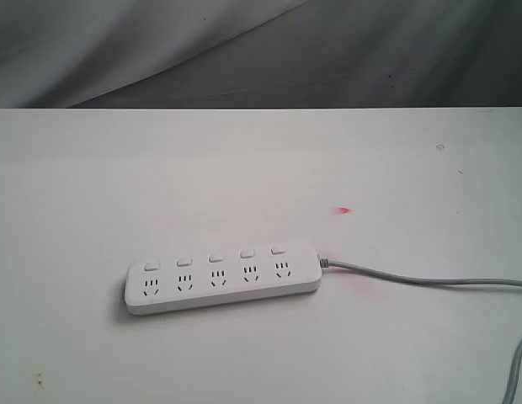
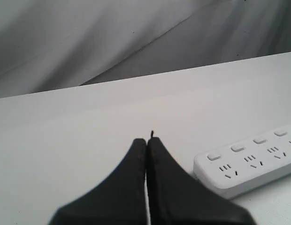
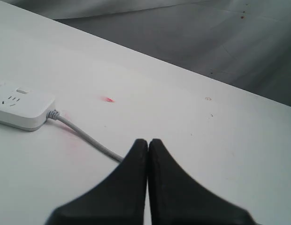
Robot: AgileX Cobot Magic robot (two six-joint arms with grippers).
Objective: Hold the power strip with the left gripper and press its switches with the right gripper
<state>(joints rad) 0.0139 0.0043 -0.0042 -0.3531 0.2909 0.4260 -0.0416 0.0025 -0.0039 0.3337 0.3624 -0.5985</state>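
The white power strip (image 1: 223,278) lies flat on the white table, its five switches (image 1: 215,257) in a row above the sockets. Its grey cord (image 1: 412,279) runs off to the right. Neither gripper shows in the exterior view. In the left wrist view my left gripper (image 2: 146,140) is shut, empty, with one end of the power strip (image 2: 248,164) off to one side, apart from it. In the right wrist view my right gripper (image 3: 148,141) is shut on nothing, above the table; the cord (image 3: 87,137) passes just behind one finger, and the strip's cord end (image 3: 21,108) lies farther off.
The white table (image 1: 261,168) ends at a far edge against a grey cloth backdrop (image 1: 261,50). A small red mark (image 1: 343,210) sits on the table beyond the strip's cord end, with a faint pink smear (image 1: 362,288) beside the cord.
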